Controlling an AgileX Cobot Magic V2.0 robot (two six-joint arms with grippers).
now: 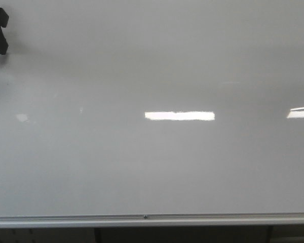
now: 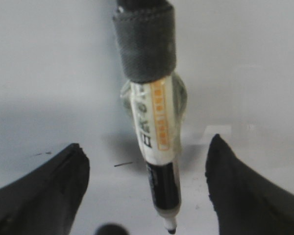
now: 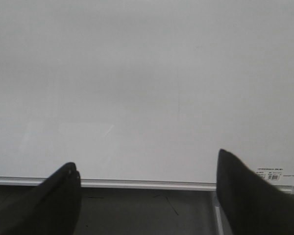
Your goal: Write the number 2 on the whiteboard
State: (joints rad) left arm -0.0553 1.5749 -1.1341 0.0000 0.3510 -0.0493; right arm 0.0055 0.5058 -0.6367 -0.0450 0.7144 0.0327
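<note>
Whiteboard blank, marker over it

Whiteboard [image 1: 157, 167] fills the front view, silver rail [image 1: 152, 219] along its near edge, bright reflections on the gloss. No digit 2 can be made out. Left claw [image 2: 147, 191] is seen w/ fingers [image 2: 44, 191] spread apart; a marker [image 2: 154, 147] w/ grey wrap is mounted between them, untouched by either, tip just above the board. Right claw [image 3: 147, 196] is spread apart too, nothing held, above the board's railed edge.
</note>
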